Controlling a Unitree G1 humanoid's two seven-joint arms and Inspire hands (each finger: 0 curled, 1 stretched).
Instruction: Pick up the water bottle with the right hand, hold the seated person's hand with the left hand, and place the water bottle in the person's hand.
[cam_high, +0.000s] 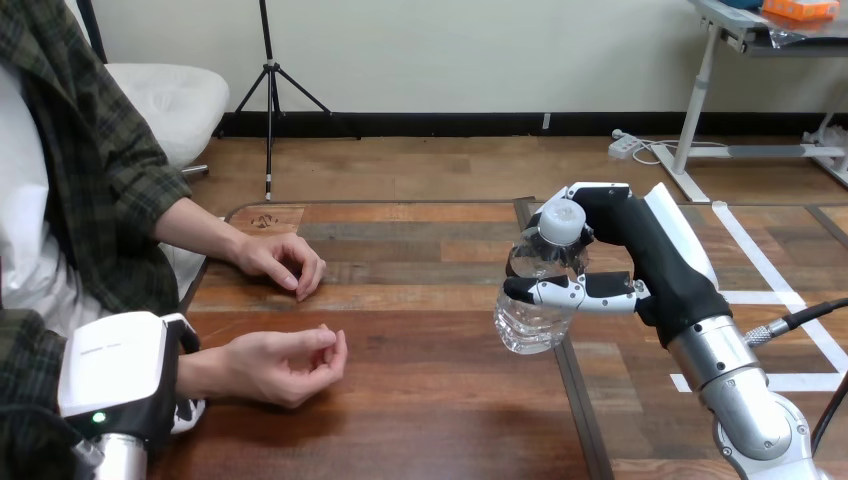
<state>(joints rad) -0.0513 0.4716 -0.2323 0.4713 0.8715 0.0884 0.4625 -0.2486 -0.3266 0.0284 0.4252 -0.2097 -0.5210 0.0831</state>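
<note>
A clear water bottle (535, 300) with a white cap is held above the table's right half, and my right hand (640, 265) is shut on it, thumb across its front. At the lower left my left hand (115, 365) wraps the wrist of the person's nearer hand (285, 365): its thumb lies on the near side and its fingers (190, 412) curl round the far side. That hand of the person rests on the wooden table (430, 400) with its fingers loosely curled and nothing in it. The bottle is well to the right of it, apart.
The person's other hand (282, 262) lies palm down on the table farther back at the left. A dark seam (572, 390) runs front to back through the table under the bottle.
</note>
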